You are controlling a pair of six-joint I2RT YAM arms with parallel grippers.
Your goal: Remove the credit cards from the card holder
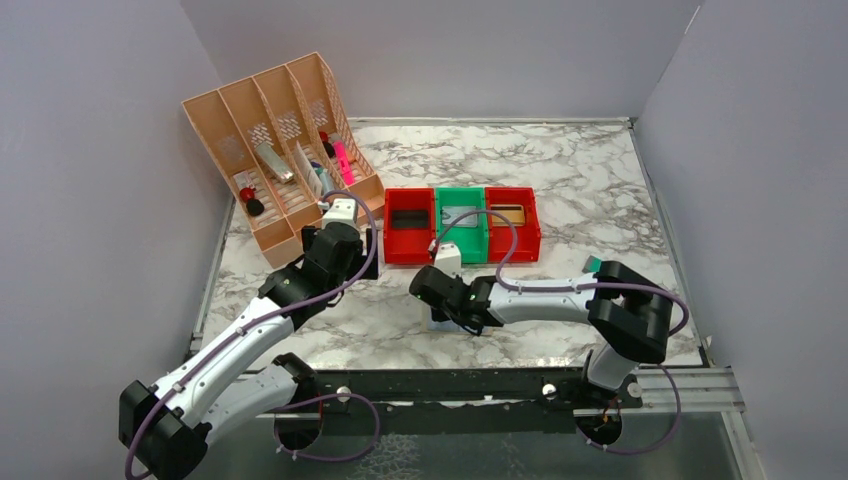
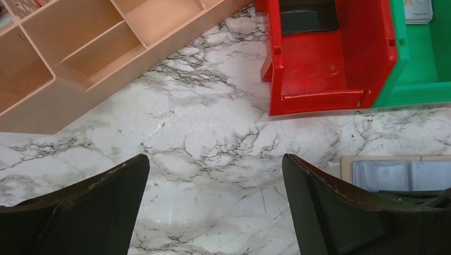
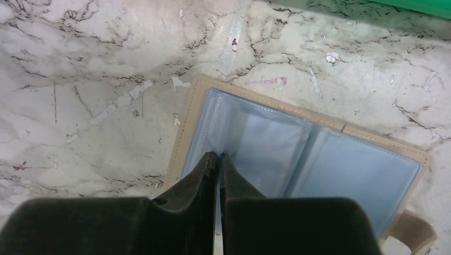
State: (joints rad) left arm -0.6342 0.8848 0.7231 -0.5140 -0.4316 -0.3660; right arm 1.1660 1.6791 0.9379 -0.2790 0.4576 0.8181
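The card holder (image 3: 319, 164) lay open and flat on the marble bench (image 1: 600, 180), its pale blue-grey panels facing up, in front of the row of bins. The right gripper (image 3: 218, 159) stood over its left panel with the fingers pressed almost together; whether something thin was caught between them I cannot tell. The right arm covered most of the holder in the top view. Just behind stood a red bin (image 1: 408, 225), a green bin (image 1: 461, 225) and a second red bin (image 1: 512, 222), touching side by side. The left gripper (image 2: 214, 159) hung spread wide over bare marble, between the peach file organizer (image 1: 270, 150) and the first red bin, holding nothing.
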